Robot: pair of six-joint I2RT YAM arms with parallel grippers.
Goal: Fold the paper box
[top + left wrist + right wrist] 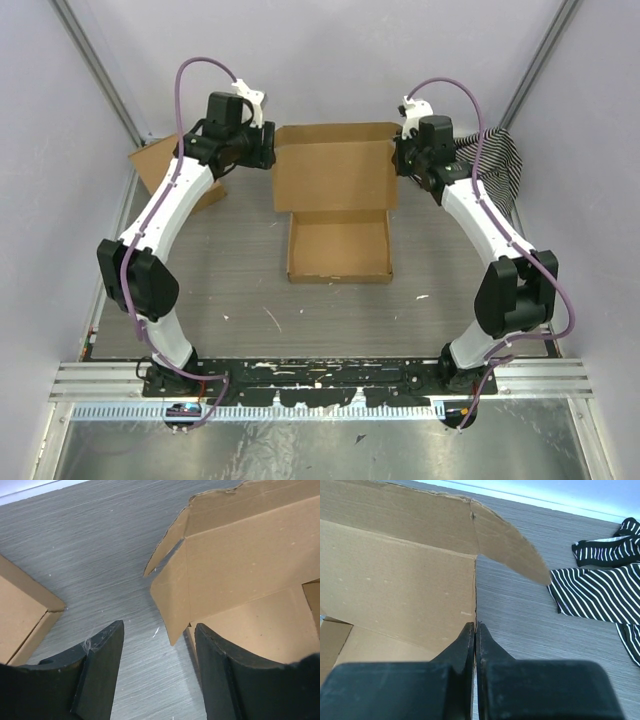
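Standing between my two arms on the counter, the box has its far panel raised and its near part lying flat. My left fingers are open, just beside its left flap. My right fingers are closed together at its right edge. A striped cloth lies near.

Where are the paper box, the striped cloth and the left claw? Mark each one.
paper box [335, 175]: top view, on its large far panel.
striped cloth [600, 592]: right wrist view, on its large middle fold.
left claw [159, 630]: left wrist view, midway between its open fingertips.
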